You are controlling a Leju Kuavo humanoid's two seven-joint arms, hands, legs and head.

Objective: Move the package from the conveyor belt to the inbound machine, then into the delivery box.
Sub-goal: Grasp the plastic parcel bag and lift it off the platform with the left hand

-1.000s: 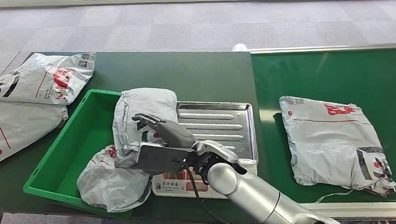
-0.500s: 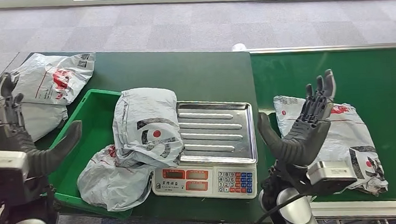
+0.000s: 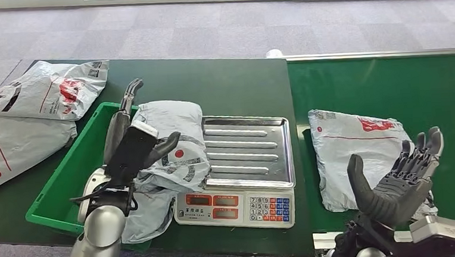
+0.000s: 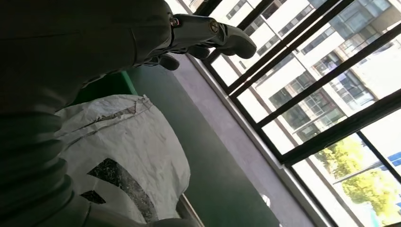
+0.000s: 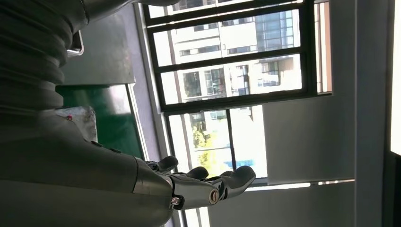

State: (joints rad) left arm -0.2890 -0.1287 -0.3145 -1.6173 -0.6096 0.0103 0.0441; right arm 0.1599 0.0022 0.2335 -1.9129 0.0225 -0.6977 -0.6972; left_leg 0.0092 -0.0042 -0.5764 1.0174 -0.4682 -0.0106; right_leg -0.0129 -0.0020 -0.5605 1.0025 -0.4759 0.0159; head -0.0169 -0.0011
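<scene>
A grey package (image 3: 358,150) with red print lies flat on the green conveyor belt (image 3: 389,83). My right hand (image 3: 401,177) hovers open and palm-up at the belt's near edge, just in front of that package, with its fingers (image 5: 208,184) spread and nothing in them. A second grey package (image 3: 169,144) lies draped from the scale's steel tray (image 3: 250,151) over the rim of the green delivery box (image 3: 67,180). My left hand (image 3: 133,140) is raised at this package's (image 4: 127,156) left edge, fingers (image 4: 208,33) stretched out and holding nothing.
Another grey package (image 3: 140,211) sits in the box's near corner. Two more packages (image 3: 50,91) (image 3: 17,141) lie on the dark table at the far left. The scale's keypad (image 3: 236,208) faces me. The table's front edge is close below.
My left hand has swung in from the far left to the package over the box rim. My right hand has risen and moved toward the belt's near edge. The belt package has drifted slightly left.
</scene>
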